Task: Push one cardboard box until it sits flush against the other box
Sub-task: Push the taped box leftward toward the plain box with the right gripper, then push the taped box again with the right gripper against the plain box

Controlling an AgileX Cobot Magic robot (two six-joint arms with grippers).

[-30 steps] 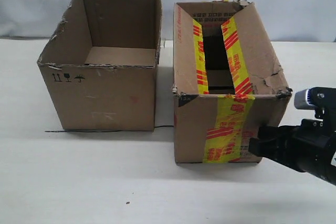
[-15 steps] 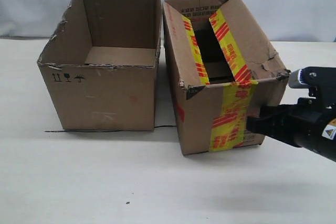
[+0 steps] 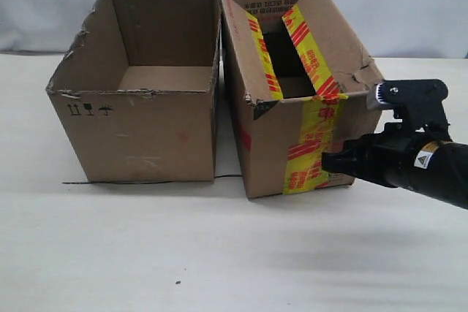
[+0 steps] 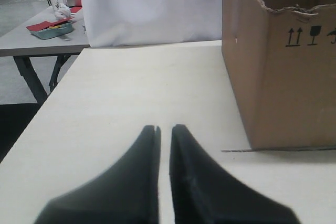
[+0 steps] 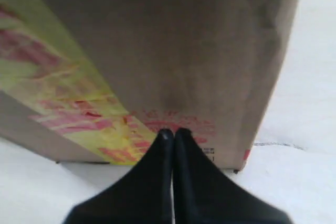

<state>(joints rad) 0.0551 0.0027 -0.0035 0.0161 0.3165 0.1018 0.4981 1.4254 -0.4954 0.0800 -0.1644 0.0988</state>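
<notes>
The cardboard box (image 3: 292,144) with yellow, red-striped tape stands on the right, turned slightly on the table. Its far left edge meets the other box (image 3: 139,133), the plain open carton on the left, while a wedge-shaped gap remains between them at the front. My right gripper (image 3: 325,164) is shut, and its tips press on the taped carton's near face low at its right end. In the right wrist view the right gripper (image 5: 172,131) touches the cardboard box (image 5: 173,51) beside the tape. My left gripper (image 4: 165,127) hangs empty, only a thin slit between its fingers, off to the side of the other box (image 4: 283,87).
A thin black strip (image 3: 110,182) lies on the white table (image 3: 219,253) along the plain carton's front base. A pale backdrop hangs behind both boxes. In the left wrist view the table's edge drops off, and beyond it stands a grey side table (image 4: 47,43) with clutter.
The taped carton has slid left and swung round, so its far corner now meets the plain box. My right gripper moved left with it. The plain box shifted slightly left.
</notes>
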